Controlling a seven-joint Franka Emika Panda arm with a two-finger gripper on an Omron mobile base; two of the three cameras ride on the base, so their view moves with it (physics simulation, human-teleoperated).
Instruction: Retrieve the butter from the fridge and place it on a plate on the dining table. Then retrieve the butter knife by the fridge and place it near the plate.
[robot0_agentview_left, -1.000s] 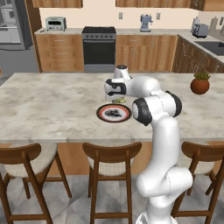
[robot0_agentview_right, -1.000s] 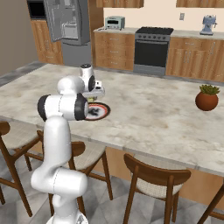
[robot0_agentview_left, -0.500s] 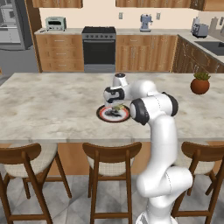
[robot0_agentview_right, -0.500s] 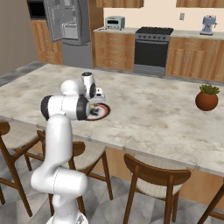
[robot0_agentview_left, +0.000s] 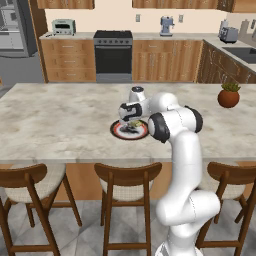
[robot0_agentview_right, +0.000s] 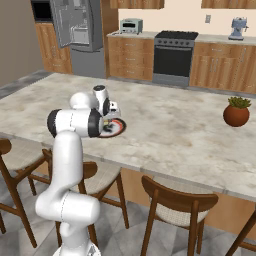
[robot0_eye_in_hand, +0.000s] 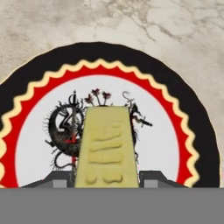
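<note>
The plate (robot0_agentview_left: 116, 131) (robot0_agentview_right: 116, 128) lies on the dining table (robot0_agentview_left: 60, 120) (robot0_agentview_right: 175, 125), with a dark rim (robot0_eye_in_hand: 192, 118), a red ring and a white centre. My gripper (robot0_agentview_left: 131, 122) (robot0_agentview_right: 111, 116) (robot0_eye_in_hand: 107, 179) points down right over it, shut on the butter (robot0_eye_in_hand: 108, 148), a yellow stick held between the two fingertips (robot0_eye_in_hand: 59, 178). The butter hangs low over the plate's centre; I cannot tell whether it touches. The fridge (robot0_agentview_left: 12, 30) (robot0_agentview_right: 75, 30) stands at the far left with a door open. The butter knife is out of view.
A potted plant (robot0_agentview_left: 228, 95) (robot0_agentview_right: 236, 112) sits on the table to the right. Wooden chairs (robot0_agentview_left: 127, 185) (robot0_agentview_right: 175, 205) line the near edge. The stove (robot0_agentview_left: 113, 55) and wooden cabinets run along the back wall, with a toaster oven (robot0_agentview_left: 63, 26) on the counter.
The gripper has come down with the butter from above the table to just over the plate. Its grip has not changed.
</note>
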